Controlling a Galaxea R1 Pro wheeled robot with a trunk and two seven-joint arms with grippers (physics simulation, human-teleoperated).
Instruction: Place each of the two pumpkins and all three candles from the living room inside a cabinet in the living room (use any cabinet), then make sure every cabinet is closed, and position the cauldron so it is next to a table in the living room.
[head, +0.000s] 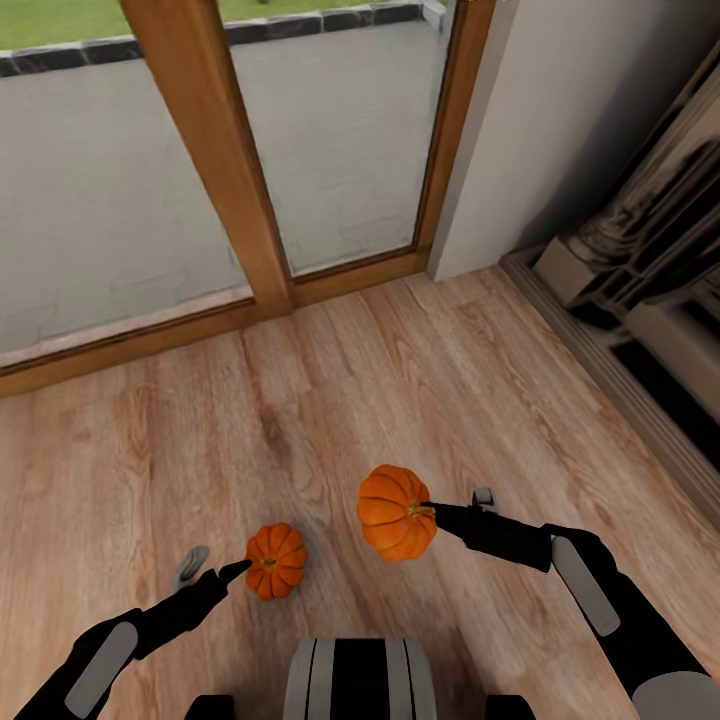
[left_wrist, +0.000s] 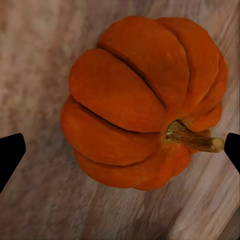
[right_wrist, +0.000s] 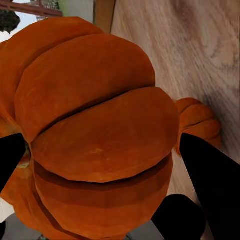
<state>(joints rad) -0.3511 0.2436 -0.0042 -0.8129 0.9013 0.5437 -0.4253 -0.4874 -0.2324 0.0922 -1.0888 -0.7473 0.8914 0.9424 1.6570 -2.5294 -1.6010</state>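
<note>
With the right jaws gripping one pumpkin (head: 395, 512), lower the open left jaws squarely around the floor pumpkin (left_wrist: 142, 100) before closing.

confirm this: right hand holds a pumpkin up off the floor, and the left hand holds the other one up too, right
Not quite. The right hand does hold a pumpkin up, but the other pumpkin sits on the floor, with the left hand open beside it, as the head view shows.

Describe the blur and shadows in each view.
Head view: sharp, soft shadow under the floor pumpkin. Left wrist view: floor grain smeared, that pumpkin crisp. Right wrist view: the held pumpkin looms large, its underside shaded.
</note>
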